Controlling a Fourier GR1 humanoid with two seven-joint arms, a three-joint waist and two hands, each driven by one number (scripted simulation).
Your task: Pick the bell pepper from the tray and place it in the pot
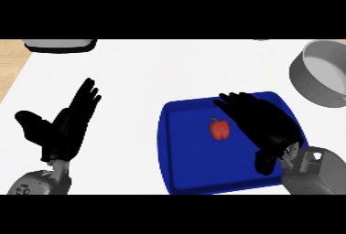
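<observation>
One red bell pepper [219, 129] is seen lying upright-looking near the middle of the blue tray [182, 173], and it is not yet grasped. The right hand [265, 124] is held over the tray just beside the pepper, on its right side, with the fingers [229, 101] stretched out nearly straight and nothing held in them; whether they touch the pepper cannot be told. The reach-and-grasp step is judged to be in hand. For the next move, the fingers would need to be brought round the pepper and closed on it before it is lifted toward the grey pot [323, 73], which stands on the white table [148, 68] beyond the tray's far right corner. The left hand [62, 125] is rested open at the left, fingers up.
</observation>
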